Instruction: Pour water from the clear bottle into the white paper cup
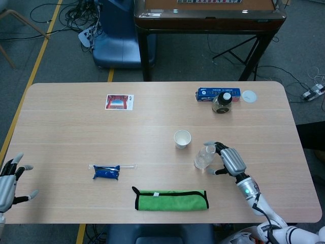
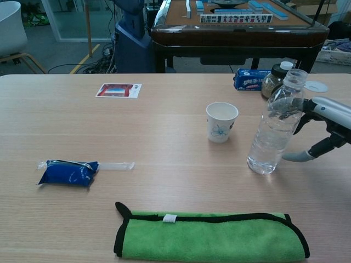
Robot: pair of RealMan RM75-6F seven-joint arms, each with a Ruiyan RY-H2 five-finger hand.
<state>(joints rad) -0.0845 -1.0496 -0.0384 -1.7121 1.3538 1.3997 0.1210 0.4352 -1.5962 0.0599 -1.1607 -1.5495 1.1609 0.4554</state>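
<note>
The clear bottle [image 2: 274, 129] is ribbed transparent plastic, uncapped, and stands leaning slightly on the pale wood-grain surface [image 1: 71, 132], just right of the white paper cup [image 2: 221, 121]. The cup is a tapered cylinder with a small blue print on its wall, upright and open, apart from the bottle.

The right robot hand [image 2: 323, 126], metallic grey with dark joints, sits against the bottle's upper right side: its upper fingers [image 2: 304, 104] touch the shoulder of the bottle, while the thumb [image 2: 299, 156] is apart from the bottle wall. The grasp is not closed around the bottle. The left robot hand [image 1: 9, 180] hangs at the surface's left edge, released, fingers spread.

A folded green cloth [image 2: 211, 236] with black edging lies near the front edge. A glossy blue packet [image 2: 68, 171] lies to the left.
</note>
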